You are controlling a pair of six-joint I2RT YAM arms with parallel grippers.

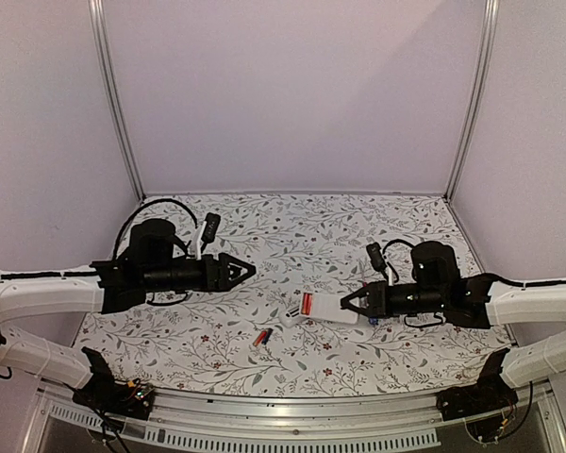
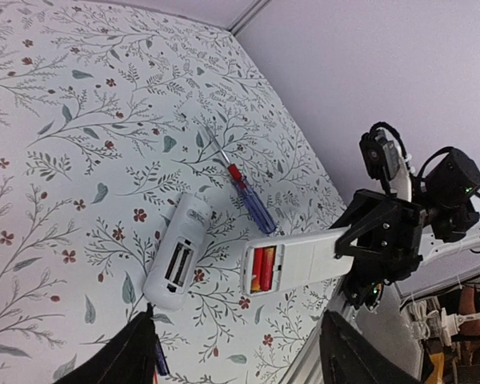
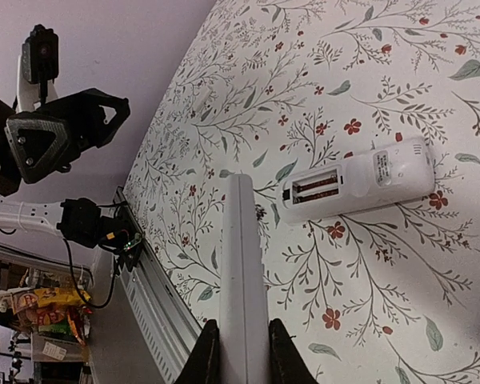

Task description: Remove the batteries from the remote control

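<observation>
Two red batteries (image 2: 261, 268) sit in the remote control (image 2: 304, 258) my right gripper (image 1: 347, 303) holds. My left gripper (image 1: 247, 272) is wide. Another remote (image 2: 176, 260) and a screwdriver (image 2: 245, 192) lie near.

No writing can be read anywhere. The small white remote (image 3: 360, 180) lying on the table carries a grey label (image 3: 382, 167) beside its open battery bay, but the print on it is too small and blurred to make out.

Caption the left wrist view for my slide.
Right gripper holds the remote control, red batteries showing, near a second white remote and screwdriver.
</observation>
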